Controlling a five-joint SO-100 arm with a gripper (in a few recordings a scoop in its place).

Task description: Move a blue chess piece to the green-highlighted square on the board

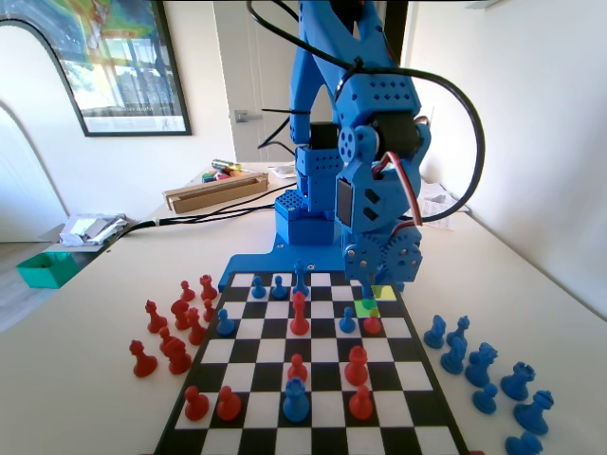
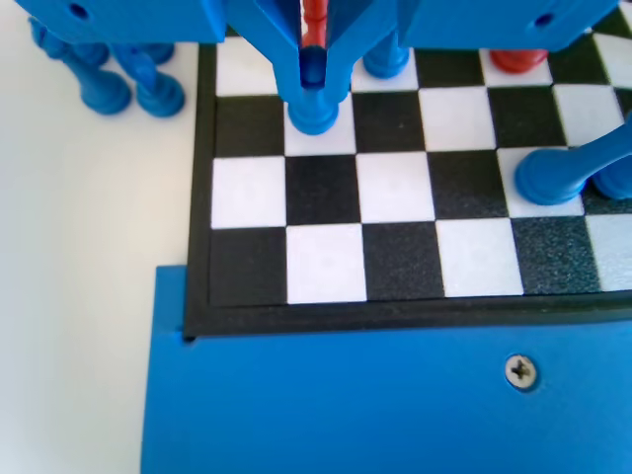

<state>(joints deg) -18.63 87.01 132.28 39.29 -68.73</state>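
On the board [image 2: 395,188], the pincer [image 2: 313,74] grips the blue chess piece [image 2: 313,111].

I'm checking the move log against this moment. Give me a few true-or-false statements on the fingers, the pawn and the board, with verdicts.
1. The fingers close around the blue chess piece. True.
2. That piece hangs high above the board. False: its base is down at a white square.
3. Red pieces stand off the board on the fixed view's left. True.
4. The green-highlighted square lies at the fixed view's near edge. False: it lies towards the far end, under the arm.
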